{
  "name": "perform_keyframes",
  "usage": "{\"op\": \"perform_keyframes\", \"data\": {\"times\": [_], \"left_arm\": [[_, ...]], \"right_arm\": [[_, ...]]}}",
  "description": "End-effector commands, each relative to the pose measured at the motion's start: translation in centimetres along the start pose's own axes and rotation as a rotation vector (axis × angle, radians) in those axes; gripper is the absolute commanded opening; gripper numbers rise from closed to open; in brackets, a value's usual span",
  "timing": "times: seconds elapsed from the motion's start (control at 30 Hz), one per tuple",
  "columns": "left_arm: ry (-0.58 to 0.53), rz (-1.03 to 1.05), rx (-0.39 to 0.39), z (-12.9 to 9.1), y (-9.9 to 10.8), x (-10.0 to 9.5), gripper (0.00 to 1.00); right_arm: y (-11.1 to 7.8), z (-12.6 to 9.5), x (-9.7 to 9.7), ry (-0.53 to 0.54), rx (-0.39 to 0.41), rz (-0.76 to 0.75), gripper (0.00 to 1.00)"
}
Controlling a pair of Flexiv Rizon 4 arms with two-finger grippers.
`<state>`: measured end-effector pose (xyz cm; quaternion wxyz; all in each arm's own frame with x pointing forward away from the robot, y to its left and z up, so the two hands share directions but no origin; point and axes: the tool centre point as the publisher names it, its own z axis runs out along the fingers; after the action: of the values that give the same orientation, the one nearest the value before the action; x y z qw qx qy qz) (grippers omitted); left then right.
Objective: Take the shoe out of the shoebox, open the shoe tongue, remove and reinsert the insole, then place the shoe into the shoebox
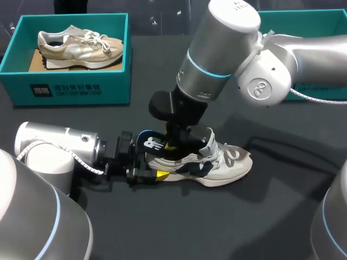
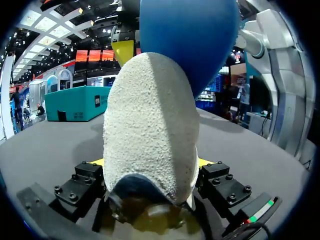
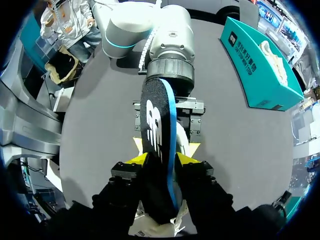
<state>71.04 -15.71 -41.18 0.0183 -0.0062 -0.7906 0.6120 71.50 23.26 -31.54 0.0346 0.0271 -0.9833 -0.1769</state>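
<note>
1. Shoe (image 1: 227, 165): on table, near middle; heel clamped by left gripper (image 2: 151, 162).
2. Insole (image 3: 155, 125): pinched between right gripper (image 3: 161, 160) fingers, partly out of shoe.
3. Shoebox (image 1: 70, 89): far right, well apart.

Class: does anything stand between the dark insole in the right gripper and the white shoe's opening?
Nothing visible does. The black, blue-edged insole, pinched in the right gripper, has its lower end at the opening of the white-and-navy sneaker. The left gripper clamps only the heel.
</note>
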Motion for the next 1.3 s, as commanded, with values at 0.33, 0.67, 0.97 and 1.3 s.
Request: {"op": "perform_keyframes", "data": {"times": [0.33, 0.67, 0.97, 1.3], "left_arm": [[0.000, 0.000, -0.001, 0.1, 0.1, -0.1, 0.00], [0.000, 0.000, -0.001, 0.1, 0.1, -0.1, 0.00], [0.000, 0.000, -0.001, 0.1, 0.1, -0.1, 0.00], [0.000, 0.000, -0.001, 0.1, 0.1, -0.1, 0.00]], "right_arm": [[-0.8, -0.6, -0.8, 0.172, -0.105, 0.046, 0.47], [-0.8, -0.1, -0.4, 0.314, -0.157, 0.080, 0.55], [-0.9, -0.6, 0.0, 0.369, -0.194, 0.155, 0.54], [-1.1, -0.3, 0.5, 0.388, -0.258, 0.186, 0.50]]}}
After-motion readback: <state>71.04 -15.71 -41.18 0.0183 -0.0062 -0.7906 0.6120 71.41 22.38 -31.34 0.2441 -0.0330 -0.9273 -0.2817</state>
